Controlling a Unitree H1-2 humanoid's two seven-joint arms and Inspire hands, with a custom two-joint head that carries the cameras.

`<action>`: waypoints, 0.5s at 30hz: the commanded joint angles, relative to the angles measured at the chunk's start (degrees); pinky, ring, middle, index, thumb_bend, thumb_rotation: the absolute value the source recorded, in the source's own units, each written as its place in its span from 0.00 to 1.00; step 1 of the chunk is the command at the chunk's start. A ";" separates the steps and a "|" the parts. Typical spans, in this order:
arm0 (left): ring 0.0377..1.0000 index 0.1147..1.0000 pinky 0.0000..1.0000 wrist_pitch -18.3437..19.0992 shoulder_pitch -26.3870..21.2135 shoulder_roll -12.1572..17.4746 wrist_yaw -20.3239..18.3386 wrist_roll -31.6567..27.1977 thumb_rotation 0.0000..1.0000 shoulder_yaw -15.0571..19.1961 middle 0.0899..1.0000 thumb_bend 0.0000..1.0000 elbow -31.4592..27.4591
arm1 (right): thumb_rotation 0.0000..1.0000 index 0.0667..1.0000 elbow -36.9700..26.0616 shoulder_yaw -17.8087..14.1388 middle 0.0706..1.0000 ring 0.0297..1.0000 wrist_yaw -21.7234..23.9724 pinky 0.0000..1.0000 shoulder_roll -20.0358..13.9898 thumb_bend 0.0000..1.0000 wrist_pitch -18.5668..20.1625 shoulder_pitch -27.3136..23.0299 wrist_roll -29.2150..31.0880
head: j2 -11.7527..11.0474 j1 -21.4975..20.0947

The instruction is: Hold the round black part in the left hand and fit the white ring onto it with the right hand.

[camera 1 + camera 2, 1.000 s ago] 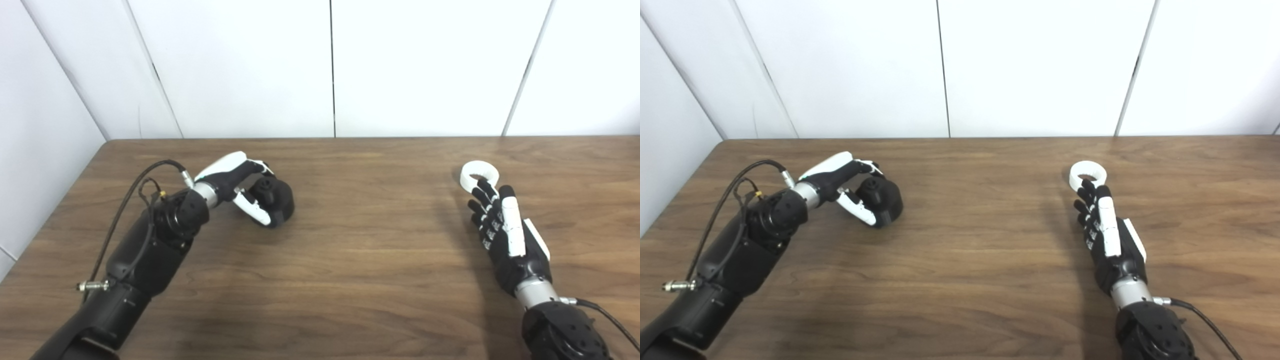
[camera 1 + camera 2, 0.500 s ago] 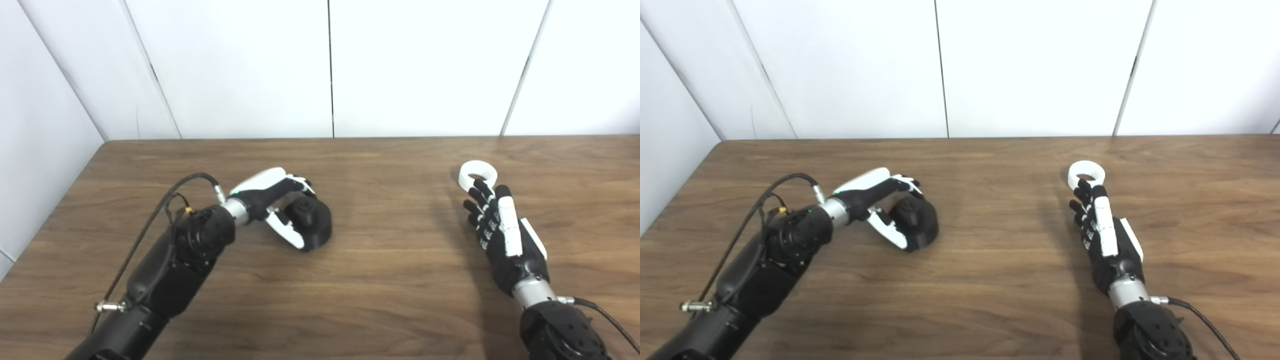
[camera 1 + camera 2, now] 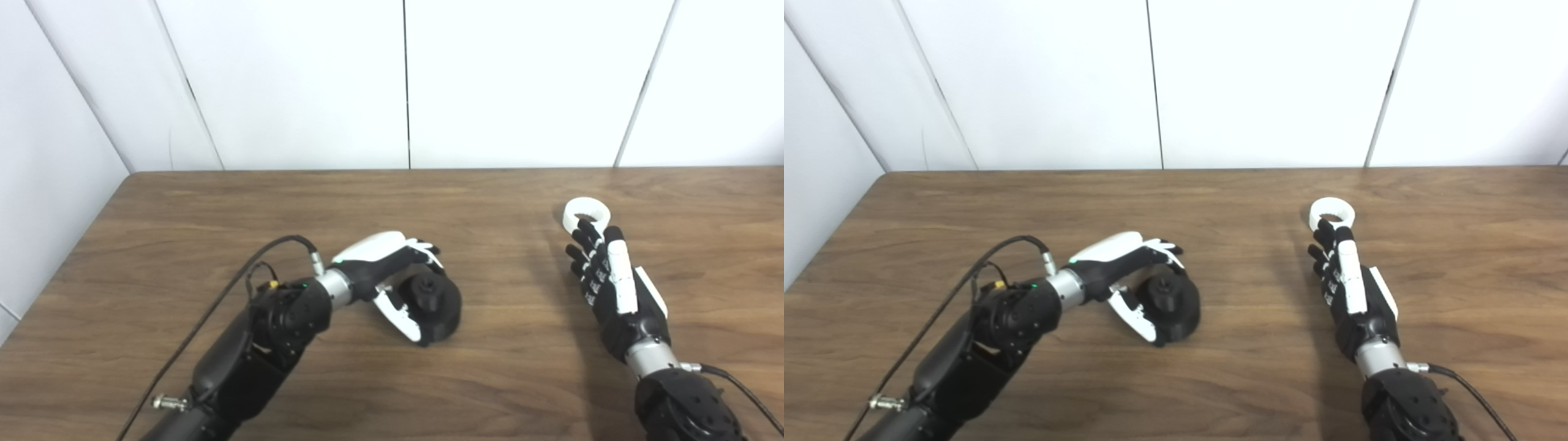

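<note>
A brown wooden table [image 3: 502, 380] is filling the lower two thirds of the frame, with white wall panels [image 3: 294, 79] running across the top.

The left arm [image 3: 257, 343] is coming in from the bottom left and reaching toward the middle of the frame. Its left hand [image 3: 383, 272] is curling around the black part [image 3: 436, 303], which is sitting just left of the frame's centre: the fingers are arching over the top far side and the white thumb [image 3: 398, 312] is pressing the near lower side, so the hand is gripping the part (whether the part is lifted or resting on the wood cannot be told). A black cable [image 3: 245, 288] is looping from the wrist down the forearm.

The right arm is rising from the bottom right corner. The right hand [image 3: 612, 285] is being held nearly level above the table, fingers stretched straight and only slightly apart, holding nothing. Its fingertips [image 3: 582, 229] are reaching over the near edge of the ring [image 3: 587, 212], which is lying flat on the table at centre right; contact or a gap cannot be told.

The left eye view is showing a small knob on top of the part, in plain view. The right eye view [image 3: 1167, 288] is showing that knob just as clearly, and is showing the ring's hole [image 3: 1332, 212] as a fuller opening above the fingertips.
</note>
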 commanded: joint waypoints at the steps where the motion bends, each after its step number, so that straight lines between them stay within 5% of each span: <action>1: 1.00 0.63 0.92 -1.55 -0.22 -0.26 0.55 0.79 0.20 -0.66 0.95 0.94 -0.84 | 1.00 0.96 -2.47 -0.10 0.97 0.96 0.23 1.00 -0.04 0.60 -0.64 -1.62 0.10 | 0.16 0.09; 15: 1.00 0.65 0.93 -1.39 2.76 -4.85 2.44 2.68 0.22 -3.49 0.97 0.93 -1.17 | 1.00 0.95 -2.98 -0.03 0.96 0.95 0.46 1.00 -0.35 0.61 -0.11 -1.76 0.12 | 0.70 -0.04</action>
